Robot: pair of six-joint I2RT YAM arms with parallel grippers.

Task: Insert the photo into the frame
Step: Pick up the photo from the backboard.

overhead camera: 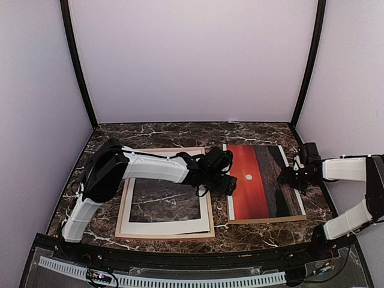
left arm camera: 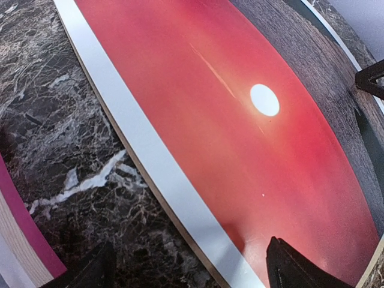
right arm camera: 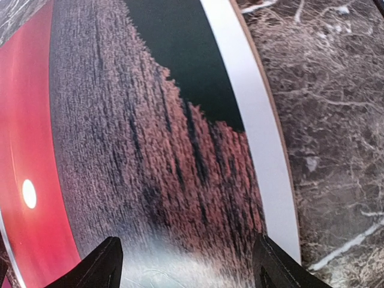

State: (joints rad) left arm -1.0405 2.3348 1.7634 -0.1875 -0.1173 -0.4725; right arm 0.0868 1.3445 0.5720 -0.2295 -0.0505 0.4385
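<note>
The photo (overhead camera: 264, 183) lies flat on the marble table, right of centre: a sunset print with red sky, a white sun and dark land. In the left wrist view the photo (left arm camera: 240, 132) fills most of the picture. My left gripper (overhead camera: 231, 185) is open and straddles the print's white left border, with one fingertip (left arm camera: 90, 270) over marble and the other over red sky. My right gripper (overhead camera: 294, 177) hangs open over the photo (right arm camera: 150, 150) near its right border, nothing between its fingers (right arm camera: 276, 264). The frame (overhead camera: 165, 235) lies left of the print, pale wood side up.
A white mat board (overhead camera: 168, 227) with a rectangular cut-out lies inside the frame, marble showing through. A thin brown edge (overhead camera: 264, 221) shows under the print's near side. The frame's pink rail (left arm camera: 30, 240) is close to the left gripper. Grey walls enclose the table (overhead camera: 180, 132).
</note>
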